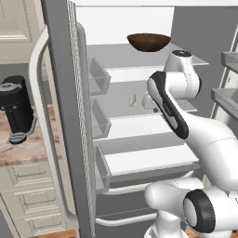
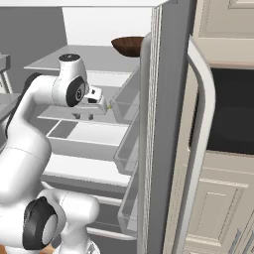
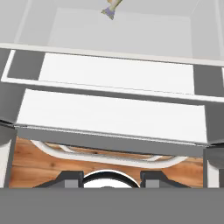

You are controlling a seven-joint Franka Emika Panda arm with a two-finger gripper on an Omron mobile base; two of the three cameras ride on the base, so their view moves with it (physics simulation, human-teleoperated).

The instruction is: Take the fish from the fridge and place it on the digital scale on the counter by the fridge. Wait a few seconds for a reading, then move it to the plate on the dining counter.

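Two open doors flank the fridge (image 1: 139,60) interior. Fish (image 1: 132,99) lies on a middle white shelf, just beside the gripper (image 2: 83,116), not held. The gripper's jaws stand apart. Brown bowl (image 1: 148,41) occupies the upper shelf; black coffee machine (image 1: 16,109) stands left.

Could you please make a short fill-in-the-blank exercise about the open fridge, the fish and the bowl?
1. The fish lies on a white ____ inside the fridge.
2. The brown bowl stands on the shelf ____ the fish.
3. The fridge door is ____.
4. On the counter left of the fridge stands a black ____.

Missing words: shelf; above; open; coffee machine
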